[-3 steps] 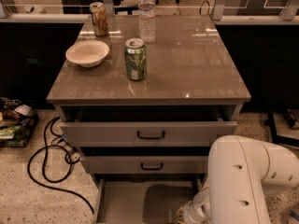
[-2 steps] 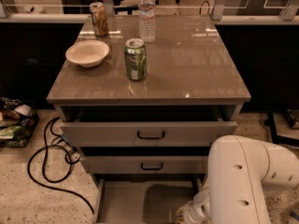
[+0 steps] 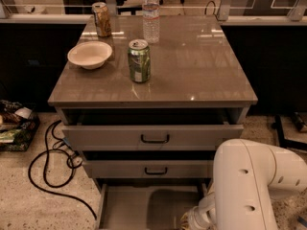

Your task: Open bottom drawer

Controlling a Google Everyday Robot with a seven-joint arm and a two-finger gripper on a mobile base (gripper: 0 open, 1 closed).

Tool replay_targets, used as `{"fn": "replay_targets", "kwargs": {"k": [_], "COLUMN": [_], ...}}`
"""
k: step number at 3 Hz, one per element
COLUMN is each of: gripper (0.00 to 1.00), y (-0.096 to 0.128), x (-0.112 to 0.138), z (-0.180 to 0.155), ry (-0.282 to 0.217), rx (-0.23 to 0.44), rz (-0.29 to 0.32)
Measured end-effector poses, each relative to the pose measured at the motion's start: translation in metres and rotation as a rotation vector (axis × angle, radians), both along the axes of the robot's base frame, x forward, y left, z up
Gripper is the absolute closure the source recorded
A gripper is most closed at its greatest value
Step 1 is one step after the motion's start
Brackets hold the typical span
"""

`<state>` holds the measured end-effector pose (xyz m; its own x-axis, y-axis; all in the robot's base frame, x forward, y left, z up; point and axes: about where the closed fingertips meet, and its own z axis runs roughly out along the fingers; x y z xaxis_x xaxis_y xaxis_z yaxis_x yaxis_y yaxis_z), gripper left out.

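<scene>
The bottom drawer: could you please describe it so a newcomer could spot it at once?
Find the grey cabinet carrying a bowl and a bottle. Below its two handled drawer fronts, the bottom drawer is pulled out furthest, showing a plain pale inside, with the robot's gripper at its right.

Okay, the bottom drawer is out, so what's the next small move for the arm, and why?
Probably ease the gripper back and away. The bottom drawer sits well out past the middle drawer, its pale inside showing, so the task looks done; the gripper is low by its right side.
</scene>
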<state>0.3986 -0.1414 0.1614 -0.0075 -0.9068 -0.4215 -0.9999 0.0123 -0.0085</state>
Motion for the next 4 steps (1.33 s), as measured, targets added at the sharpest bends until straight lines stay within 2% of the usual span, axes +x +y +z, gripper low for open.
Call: {"fn": "replay_targets", "kwargs": {"k": [3,4], "gripper": [0.08,0.0], "y": [0.0009,0.0013], "x": [-0.0006,0.0078], "z": [-0.0006,-0.0007], "ry": [0.002,0.002], "rx": [0.001,0.001], "rz": [0.001,0.001]}}
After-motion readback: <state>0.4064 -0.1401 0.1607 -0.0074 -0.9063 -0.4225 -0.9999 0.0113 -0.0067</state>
